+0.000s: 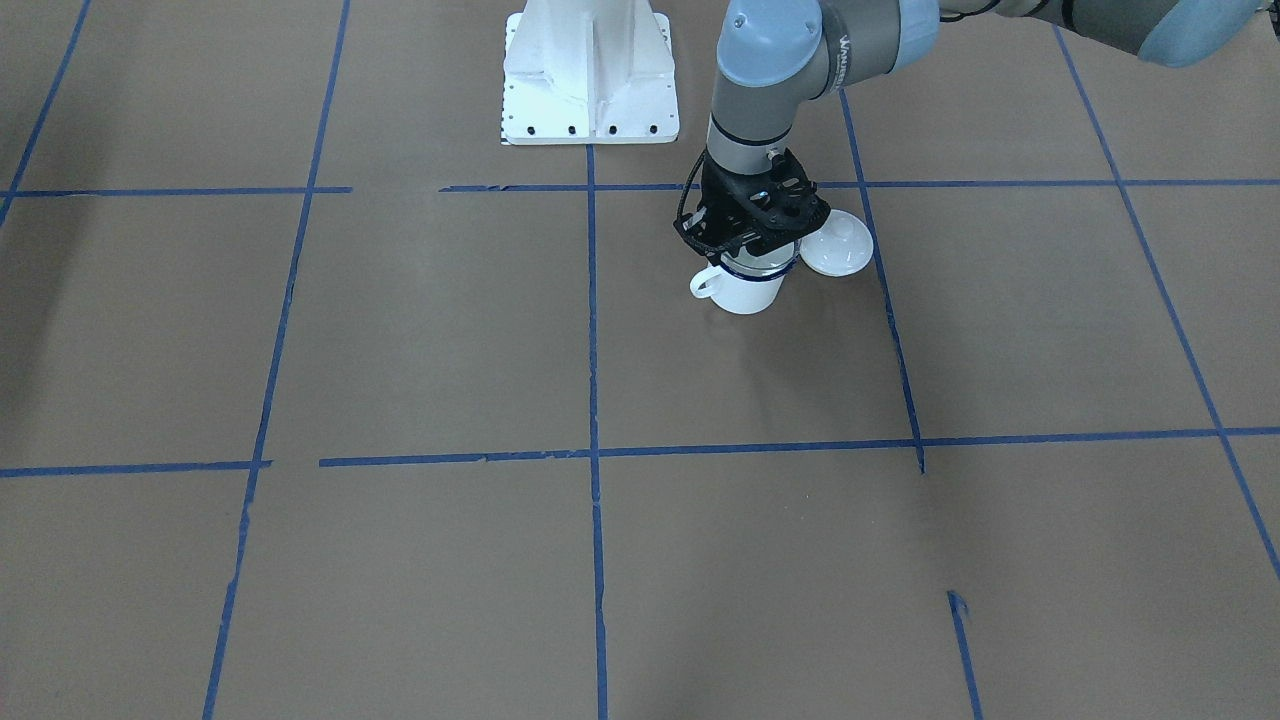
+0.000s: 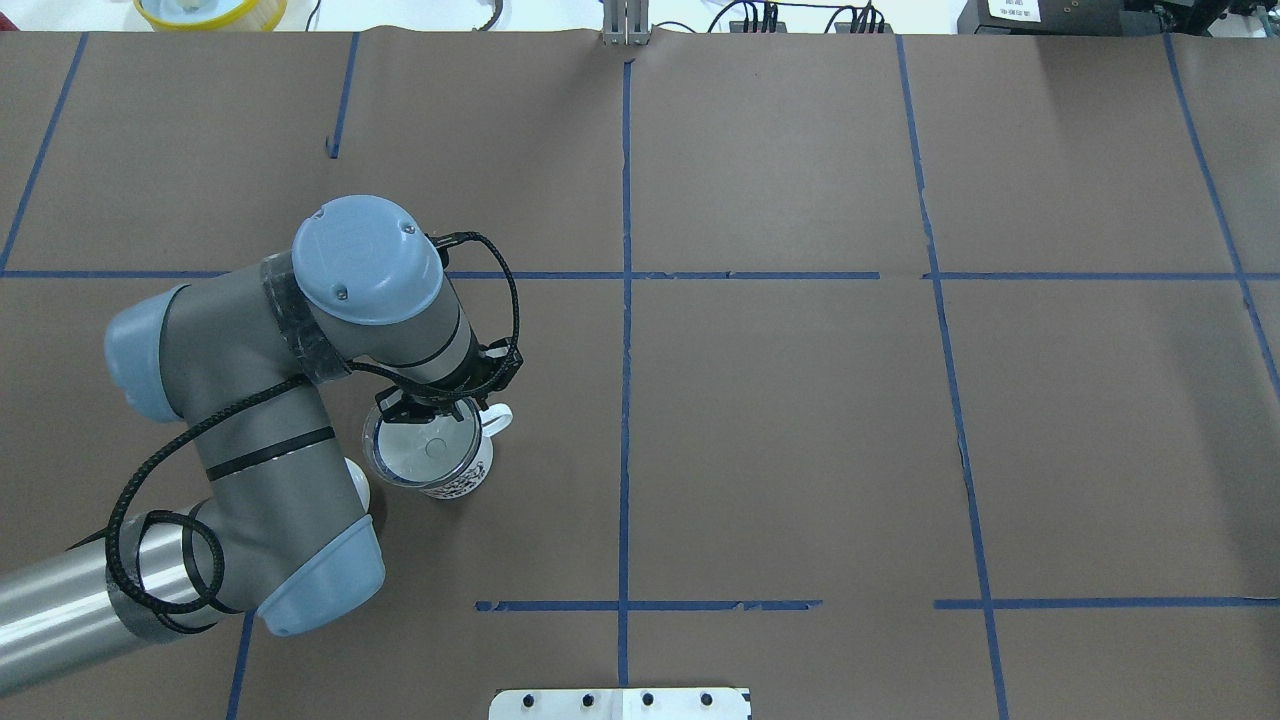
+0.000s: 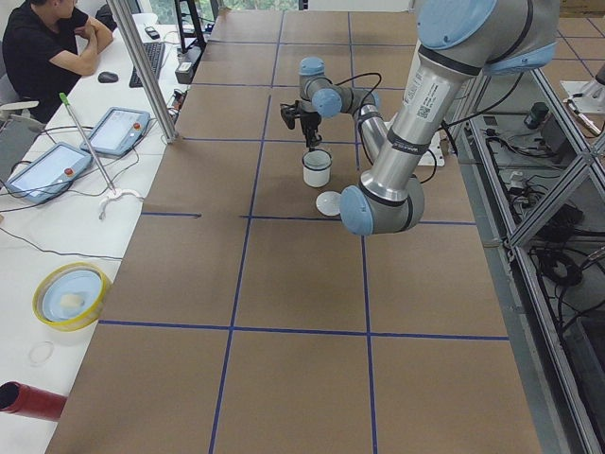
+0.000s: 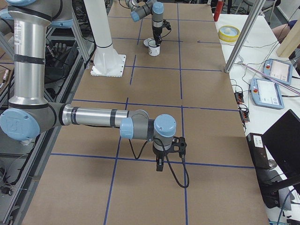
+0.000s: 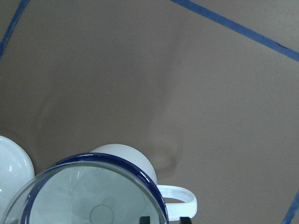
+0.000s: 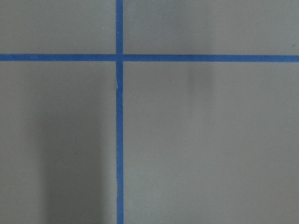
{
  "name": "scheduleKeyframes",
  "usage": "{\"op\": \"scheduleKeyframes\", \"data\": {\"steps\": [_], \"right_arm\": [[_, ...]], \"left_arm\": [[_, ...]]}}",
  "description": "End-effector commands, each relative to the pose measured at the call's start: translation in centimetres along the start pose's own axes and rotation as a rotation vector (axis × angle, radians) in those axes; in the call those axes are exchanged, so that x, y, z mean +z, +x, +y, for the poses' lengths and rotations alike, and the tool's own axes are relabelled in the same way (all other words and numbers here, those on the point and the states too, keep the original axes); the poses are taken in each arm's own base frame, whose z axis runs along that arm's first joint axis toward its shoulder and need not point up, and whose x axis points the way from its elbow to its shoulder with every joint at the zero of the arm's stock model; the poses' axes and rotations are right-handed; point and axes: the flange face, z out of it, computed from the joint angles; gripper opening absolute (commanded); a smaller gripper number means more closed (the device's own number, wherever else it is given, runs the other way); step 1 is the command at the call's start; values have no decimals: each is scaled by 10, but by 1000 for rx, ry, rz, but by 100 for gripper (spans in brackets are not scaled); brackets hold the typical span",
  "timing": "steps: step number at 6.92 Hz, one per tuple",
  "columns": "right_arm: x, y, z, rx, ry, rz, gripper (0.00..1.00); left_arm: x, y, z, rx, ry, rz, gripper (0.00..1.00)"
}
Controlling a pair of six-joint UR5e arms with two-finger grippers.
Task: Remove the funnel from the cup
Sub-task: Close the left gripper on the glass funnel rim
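Upright, clear funnel (image 2: 422, 448) in enamel cup (image 2: 464, 484)

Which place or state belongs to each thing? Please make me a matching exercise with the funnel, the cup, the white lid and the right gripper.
Things:
1. funnel
2. cup
3. white lid
4. right gripper

Places or states:
A. lies on the table beside the cup
B. sits in the cup's mouth
C. hangs above the table, far from the cup
D. stands upright, with a dark blue rim

Pairs: 1-B, 2-D, 3-A, 4-C.
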Motion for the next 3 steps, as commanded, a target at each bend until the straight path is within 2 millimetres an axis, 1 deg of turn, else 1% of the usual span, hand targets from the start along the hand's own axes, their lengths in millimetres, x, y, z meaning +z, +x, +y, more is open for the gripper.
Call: {"op": "scheduleKeyframes", "data": {"steps": [1, 3], "right_arm": [[0, 0, 0, 0, 0, 0, 100], [0, 0, 0, 0, 0, 0, 100]], "left_arm": [[-1, 0, 1, -1, -6, 0, 0], [-13, 3, 4, 3, -3, 20, 0]]}}
